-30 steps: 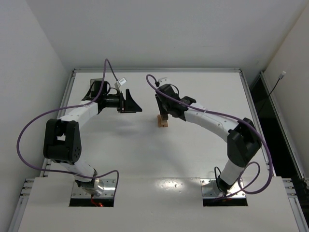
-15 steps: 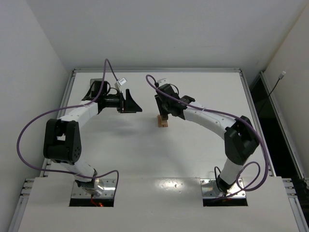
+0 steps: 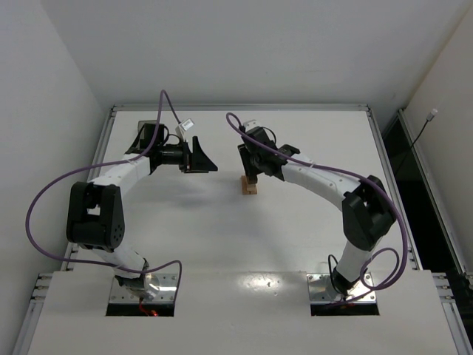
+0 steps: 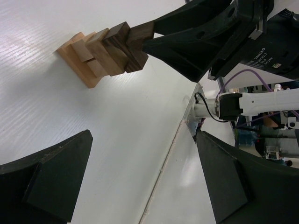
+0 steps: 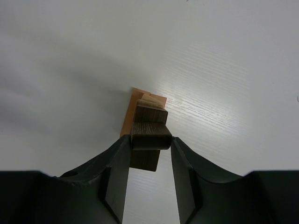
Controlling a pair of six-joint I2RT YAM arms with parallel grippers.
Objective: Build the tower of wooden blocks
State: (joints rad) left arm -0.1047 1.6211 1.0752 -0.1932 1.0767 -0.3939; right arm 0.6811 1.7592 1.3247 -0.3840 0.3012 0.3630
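While the tower of tan and brown wood blocks stands just past the centre of the table toward 12 o'clock, the right gripper pinches its top dark block from above; at the tower's 10 o'clock, the left gripper hangs wide, well apart.

**Colours seen from my station**

I see the narrow upright wood block tower shading from a pale tan base through mid-tan to a grain-streaked dark brown wood block on top. The left gripper and right gripper are matte black. The flat white table carries faint parallel lines, and the thin cables are purple.
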